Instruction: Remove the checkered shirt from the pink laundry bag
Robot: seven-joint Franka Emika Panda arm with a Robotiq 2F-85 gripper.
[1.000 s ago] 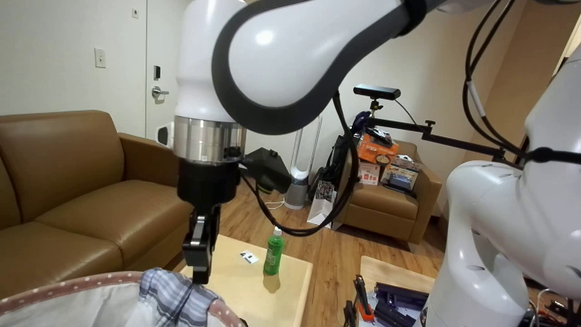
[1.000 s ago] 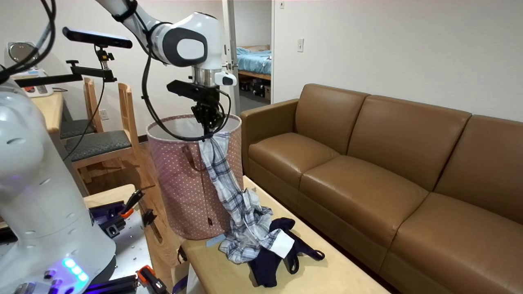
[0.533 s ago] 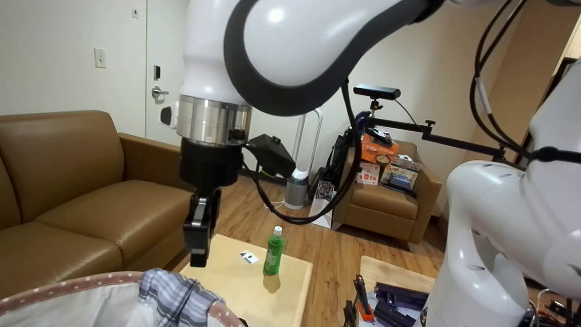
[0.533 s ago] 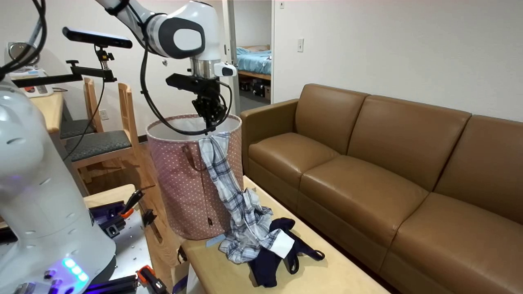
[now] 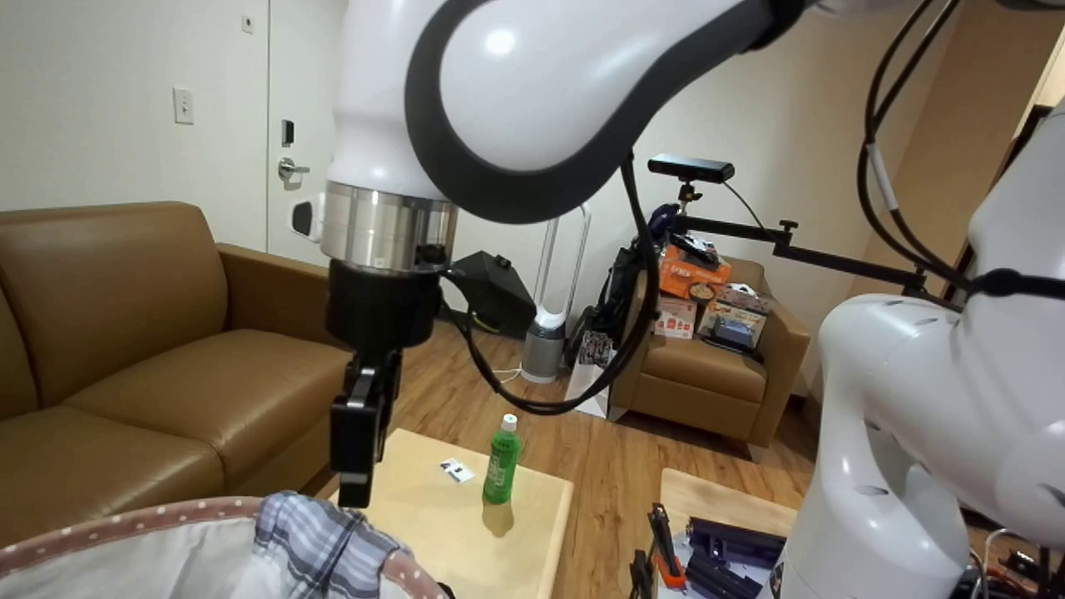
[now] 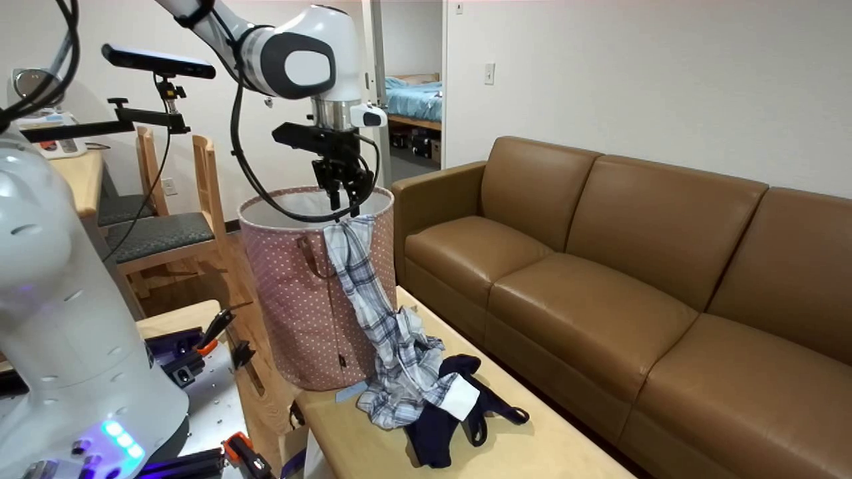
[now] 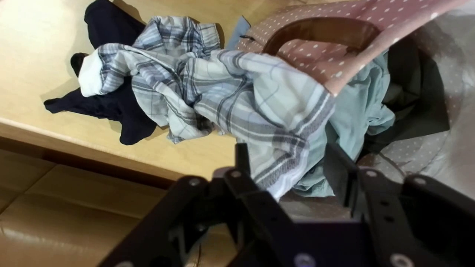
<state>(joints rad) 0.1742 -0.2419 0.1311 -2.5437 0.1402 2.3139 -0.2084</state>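
1. Silver collar (image 5: 387, 229) on the arm (image 6: 346, 66) I drive: shiny, cylindrical.
2. Above collar: glossy white shell (image 5: 516, 91), curved dark-grey band (image 5: 423, 91).
3. Below collar: black gripper (image 7: 286, 150), round pale screws (image 7: 371, 173).
4. Beside collar: looped black cable (image 5: 541, 408).
5. Well below collar: three blue-white lights (image 6: 124, 440) on white base (image 6: 80, 392).

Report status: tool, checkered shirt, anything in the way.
Tool open, gripping nothing. Checkered shirt draped over rim of pink laundry bag, lower part on table. Nothing visible between tool and shirt.

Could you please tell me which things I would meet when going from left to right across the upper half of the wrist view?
Dark cloth, checkered shirt, brown handle of the pink laundry bag, dark grey thing inside that bag.
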